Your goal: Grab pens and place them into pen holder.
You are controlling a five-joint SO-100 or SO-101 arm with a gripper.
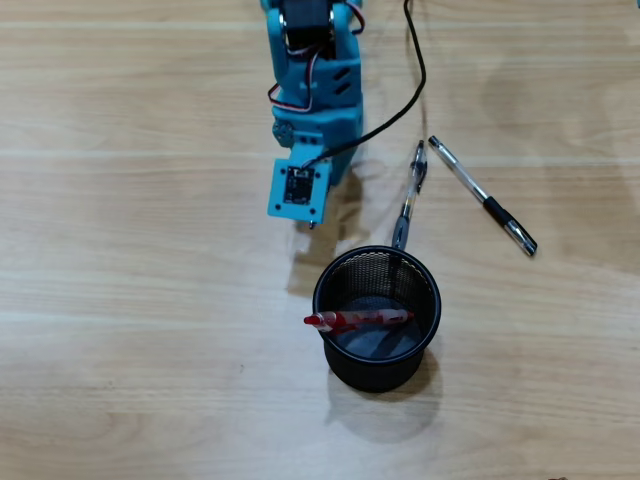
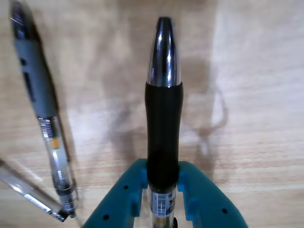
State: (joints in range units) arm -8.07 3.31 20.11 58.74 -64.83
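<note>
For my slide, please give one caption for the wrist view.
Pincer shut on a pen, silver tip up, above the wood table; another pen lies left.

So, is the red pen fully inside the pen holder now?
Not fully. In the overhead view the red pen lies across the pen holder, its left end resting on and poking slightly past the rim rather than standing inside.
</note>
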